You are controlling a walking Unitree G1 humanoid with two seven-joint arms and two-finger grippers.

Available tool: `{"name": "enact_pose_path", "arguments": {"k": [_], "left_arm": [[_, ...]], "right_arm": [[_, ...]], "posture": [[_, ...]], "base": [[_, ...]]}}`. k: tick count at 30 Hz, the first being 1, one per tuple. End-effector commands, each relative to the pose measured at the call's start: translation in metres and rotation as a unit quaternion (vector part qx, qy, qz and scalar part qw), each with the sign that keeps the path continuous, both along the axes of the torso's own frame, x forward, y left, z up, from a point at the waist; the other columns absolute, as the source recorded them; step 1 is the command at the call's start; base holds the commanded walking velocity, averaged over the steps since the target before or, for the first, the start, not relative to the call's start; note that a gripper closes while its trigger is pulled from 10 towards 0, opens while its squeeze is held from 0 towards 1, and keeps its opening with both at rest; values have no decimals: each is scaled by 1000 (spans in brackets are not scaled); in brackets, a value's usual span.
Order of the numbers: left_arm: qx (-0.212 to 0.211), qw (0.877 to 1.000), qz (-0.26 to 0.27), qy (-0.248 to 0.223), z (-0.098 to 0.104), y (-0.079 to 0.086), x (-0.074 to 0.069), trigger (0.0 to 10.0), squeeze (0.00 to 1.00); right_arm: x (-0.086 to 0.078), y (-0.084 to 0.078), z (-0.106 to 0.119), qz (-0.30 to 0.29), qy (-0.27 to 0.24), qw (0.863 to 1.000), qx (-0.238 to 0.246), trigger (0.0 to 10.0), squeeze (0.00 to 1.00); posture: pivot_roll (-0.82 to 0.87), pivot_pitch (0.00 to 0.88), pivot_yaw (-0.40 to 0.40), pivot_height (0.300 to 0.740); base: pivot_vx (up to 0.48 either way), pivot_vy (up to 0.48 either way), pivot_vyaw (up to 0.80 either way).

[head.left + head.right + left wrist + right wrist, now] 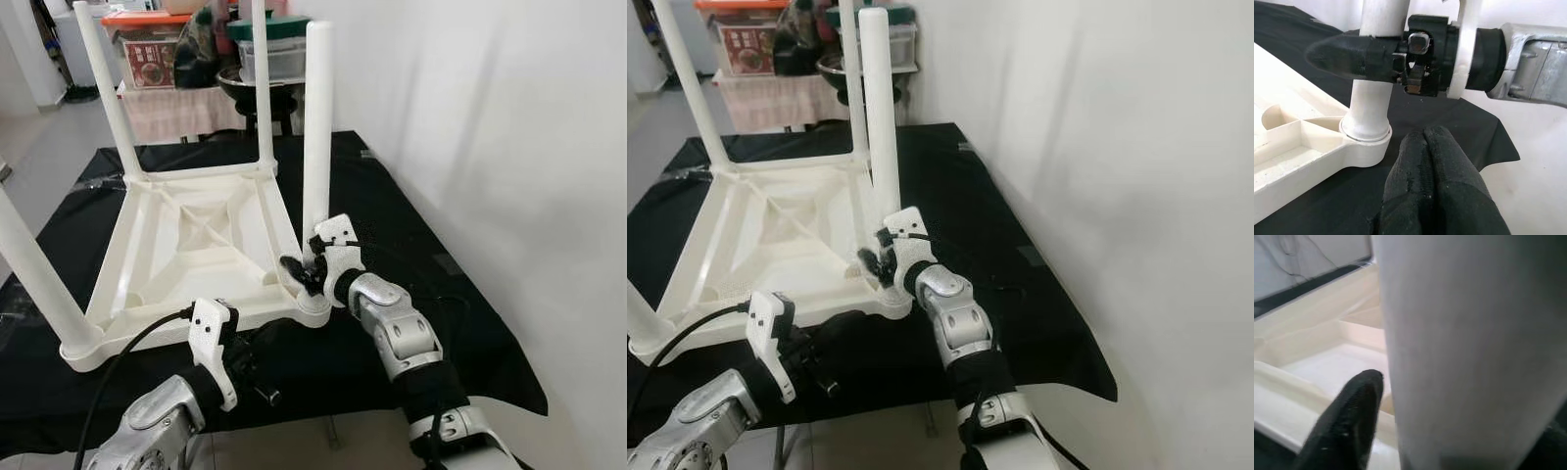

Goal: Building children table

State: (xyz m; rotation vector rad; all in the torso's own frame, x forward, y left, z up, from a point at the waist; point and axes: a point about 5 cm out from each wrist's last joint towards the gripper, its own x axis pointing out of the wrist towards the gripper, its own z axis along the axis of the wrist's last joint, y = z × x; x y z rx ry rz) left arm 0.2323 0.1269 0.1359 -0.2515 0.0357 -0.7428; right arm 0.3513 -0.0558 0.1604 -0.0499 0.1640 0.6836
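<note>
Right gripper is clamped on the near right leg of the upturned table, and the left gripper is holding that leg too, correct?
Not quite. The right gripper does clamp the near right leg, but the left wrist view shows the left gripper shut on nothing, short of it.

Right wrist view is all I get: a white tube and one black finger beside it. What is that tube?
Observer: A table leg, standing upright in the corner socket of the upside-down white table.
Operator: Is the right gripper on it?
Observer: Yes, the right gripper has its jaws around the leg just above the socket.
Operator: And the left one?
Observer: The left gripper has its jaws shut on nothing, near that corner over the black cloth.
</note>
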Motion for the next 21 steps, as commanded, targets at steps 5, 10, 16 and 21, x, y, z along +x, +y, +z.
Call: {"name": "enact_pose_path", "arguments": {"k": [5, 10, 16, 21], "left_arm": [[2, 1000, 0, -1, -1, -1, 2, 10000, 0], [3, 1000, 2, -1, 0, -2, 0, 10000, 0], [5, 1000, 3, 1, -1, -3, -2, 10000, 0], [5, 1000, 3, 2, -1, -2, -4, 10000, 0]], "right_arm": [[7, 0, 25, 217, -50, 975, -14, 10000, 0], [9, -3, 21, 312, -19, 949, -51, 10000, 0], [13, -8, 25, 351, 6, 935, -57, 10000, 0], [18, -12, 26, 348, 18, 936, -56, 3804, 0]], "posture": [[14, 0, -36, 740], [42, 0, -47, 740], [52, 0, -50, 740], [53, 0, -47, 740]], "base": [[0, 0, 0], [0, 0, 0], [0, 0, 0], [0, 0, 0]]}}
